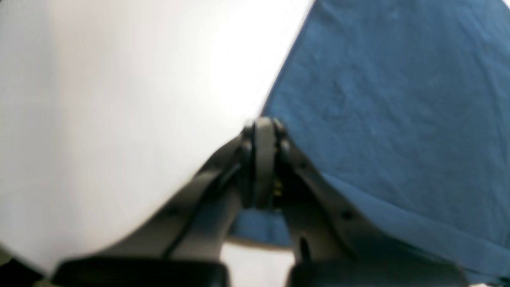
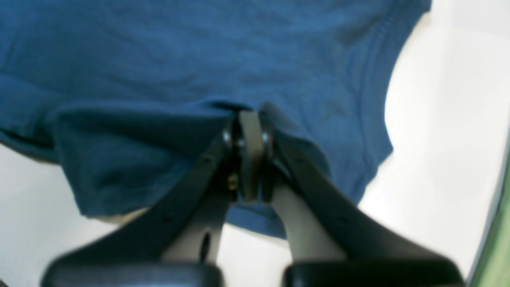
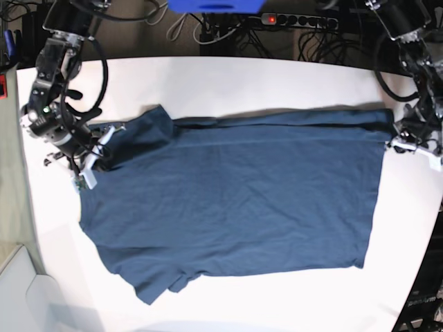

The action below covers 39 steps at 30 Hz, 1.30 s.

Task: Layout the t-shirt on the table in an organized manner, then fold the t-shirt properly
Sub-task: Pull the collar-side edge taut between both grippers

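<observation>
The dark blue t-shirt lies spread on the white table with its upper side lifted by both my grippers, sleeves to the left and hem to the right. At the upper sleeve, my right gripper is shut on a raised fold of cloth; in the right wrist view its tips pinch the bunched t-shirt. My left gripper sits at the upper hem corner. In the left wrist view its tips are shut right on the t-shirt's edge, with cloth running under the fingers.
Behind the table's far edge lie cables and a power strip. The table's curved edge runs close to the right arm. White tabletop shows beside the hem, and a green strip lies past the table edge.
</observation>
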Tool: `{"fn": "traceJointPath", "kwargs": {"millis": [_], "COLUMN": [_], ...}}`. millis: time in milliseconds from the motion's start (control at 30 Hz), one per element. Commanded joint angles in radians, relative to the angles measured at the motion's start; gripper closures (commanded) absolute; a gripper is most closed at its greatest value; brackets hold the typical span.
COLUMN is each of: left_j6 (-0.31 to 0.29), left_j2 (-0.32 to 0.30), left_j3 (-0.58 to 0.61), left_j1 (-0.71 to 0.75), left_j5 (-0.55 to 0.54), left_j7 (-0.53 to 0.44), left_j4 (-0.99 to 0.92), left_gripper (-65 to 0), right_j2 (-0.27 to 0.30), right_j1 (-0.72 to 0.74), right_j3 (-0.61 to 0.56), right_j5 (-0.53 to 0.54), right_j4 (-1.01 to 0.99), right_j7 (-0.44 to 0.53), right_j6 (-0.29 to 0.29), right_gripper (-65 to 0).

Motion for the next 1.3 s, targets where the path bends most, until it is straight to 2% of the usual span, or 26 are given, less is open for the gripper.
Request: {"fn": "traceJointPath", "kwargs": {"millis": [0, 100, 400, 567, 733, 933, 1000, 1133, 1200, 1267], "left_j6": [0.002, 0.005, 0.002, 0.001, 0.001, -0.001, -0.001, -0.001, -0.001, -0.001], "left_j2": [-0.033, -0.046, -0.091, -0.088, -0.086, -0.089, -0.092, -0.108, -0.109, -0.111], "left_j3": [0.015, 0.055, 0.058, 0.058, 0.059, 0.064, 0.096, 0.135, 0.132, 0.132], "left_j1": [-0.025, -0.068, -0.136, -0.151, -0.152, -0.154, -0.156, -0.159, -0.157, -0.156], "left_j5": [-0.009, -0.009, -0.009, -0.009, -0.009, -0.009, -0.009, -0.009, -0.010, -0.012], "left_j7": [-0.025, -0.025, -0.026, -0.032, -0.078, -0.083, -0.083, -0.077, -0.078, -0.077], "left_j4": [0.002, -0.032, -0.118, -0.145, -0.178, -0.196, -0.194, -0.181, -0.171, -0.158], "left_gripper": [-0.1, -0.1, -0.1, -0.1, -0.3, -0.9, -5.9, -26.1, -30.2, -29.6], "right_j2": [0.010, 0.012, 0.066, 0.069, 0.067, 0.092, 0.098, 0.106, 0.109, 0.110], "right_j1": [0.025, 0.056, 0.120, 0.148, 0.157, 0.159, 0.155, 0.149, 0.149, 0.149], "right_j3": [0.000, -0.006, -0.006, -0.006, -0.008, -0.086, -0.118, -0.118, -0.117, -0.105], "right_j5": [0.011, 0.011, 0.011, 0.011, 0.011, 0.011, 0.011, 0.011, 0.012, 0.012], "right_j4": [0.007, -0.030, -0.130, -0.176, -0.194, -0.202, -0.202, -0.196, -0.194, -0.194], "right_j7": [0.025, 0.025, 0.027, 0.027, 0.027, 0.027, 0.022, 0.019, 0.017, 0.017], "right_j6": [-0.004, -0.004, -0.004, -0.004, -0.004, -0.004, -0.004, -0.004, -0.004, -0.004], "right_gripper": [0.0, 0.0, 0.0, 0.0, 0.0, -0.7, -7.9, -26.9, -34.3, -38.7]}}
